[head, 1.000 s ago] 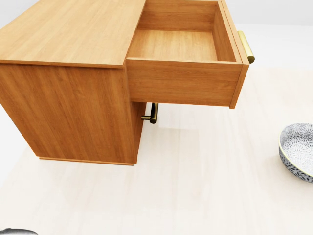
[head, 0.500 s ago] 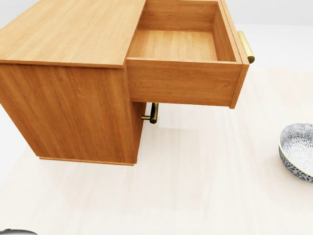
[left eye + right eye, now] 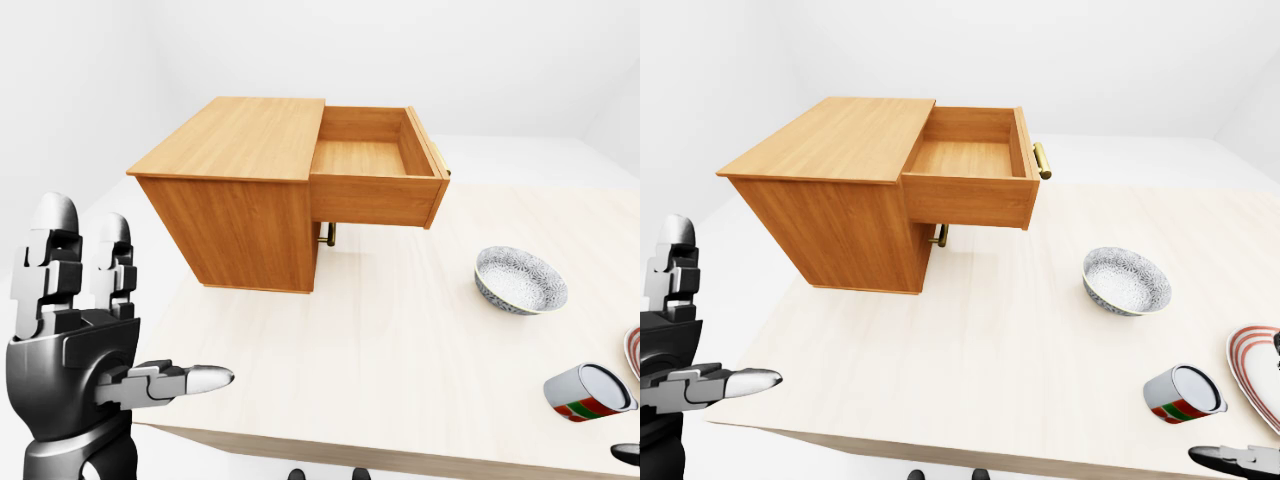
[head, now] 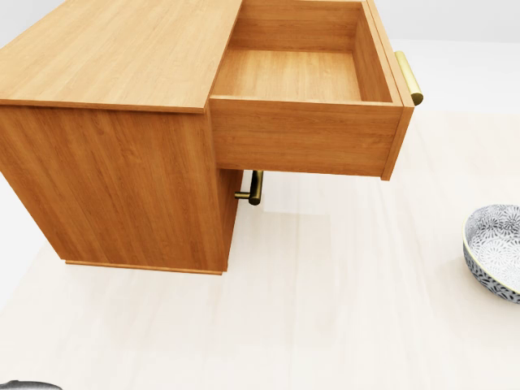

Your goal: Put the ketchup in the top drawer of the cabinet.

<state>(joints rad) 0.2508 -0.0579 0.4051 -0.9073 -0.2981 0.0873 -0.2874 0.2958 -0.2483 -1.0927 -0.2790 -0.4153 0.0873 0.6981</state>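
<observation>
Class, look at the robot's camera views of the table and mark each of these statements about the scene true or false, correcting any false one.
1. The top drawer of the cabinet is pulled open. True.
2. Something already lies inside the drawer. False: only its bare wooden floor shows.
3. A patterned bowl stands on the table, to the right of the cabinet in the right-eye view. True.
4. The left hand grips a bottle. False: its fingers are open and hold nothing.
5. The can stands upright. False: it lies on its side near the table's lower right edge.
</observation>
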